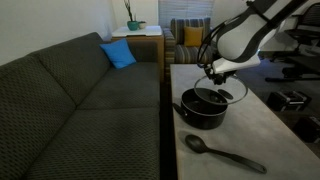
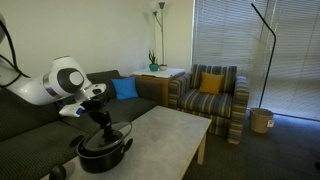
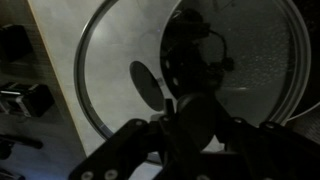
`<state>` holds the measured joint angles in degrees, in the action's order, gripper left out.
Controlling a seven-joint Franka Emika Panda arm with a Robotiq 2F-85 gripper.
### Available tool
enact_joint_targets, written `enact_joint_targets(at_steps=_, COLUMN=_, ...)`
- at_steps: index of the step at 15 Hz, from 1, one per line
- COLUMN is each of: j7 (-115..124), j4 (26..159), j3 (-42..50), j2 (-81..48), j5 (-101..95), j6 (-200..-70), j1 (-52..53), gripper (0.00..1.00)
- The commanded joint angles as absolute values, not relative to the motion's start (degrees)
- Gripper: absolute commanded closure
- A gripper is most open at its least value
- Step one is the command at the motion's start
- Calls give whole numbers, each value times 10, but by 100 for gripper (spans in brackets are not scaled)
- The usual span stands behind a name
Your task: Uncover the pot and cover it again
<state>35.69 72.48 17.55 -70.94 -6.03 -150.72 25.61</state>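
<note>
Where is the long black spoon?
In an exterior view the long black spoon lies on the pale table, lower right of the picture, nearer the camera than the wide black pot.

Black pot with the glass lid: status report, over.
Gripper shut on round glass lid, held up and offset. Wide shallow black pot beneath, open, on pale table. Long black spoon lies apart, nothing in the way.

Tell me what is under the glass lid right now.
Under the lid, which the gripper holds by its knob, sits the black pot on the table. The pot's inside is dark; whether it holds anything cannot be seen.
</note>
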Motion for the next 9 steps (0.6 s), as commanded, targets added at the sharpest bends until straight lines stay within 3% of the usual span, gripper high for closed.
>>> enact_joint_targets(at_steps=1, j7=443, j4=859, j3=220, j2=-643, j5=-67, j6=-1549, j1=283, gripper=86)
enact_joint_targets(at_steps=9, j7=668, j4=1071, j3=299, j2=-594, j5=-60, j6=-1596, j1=337, gripper=86)
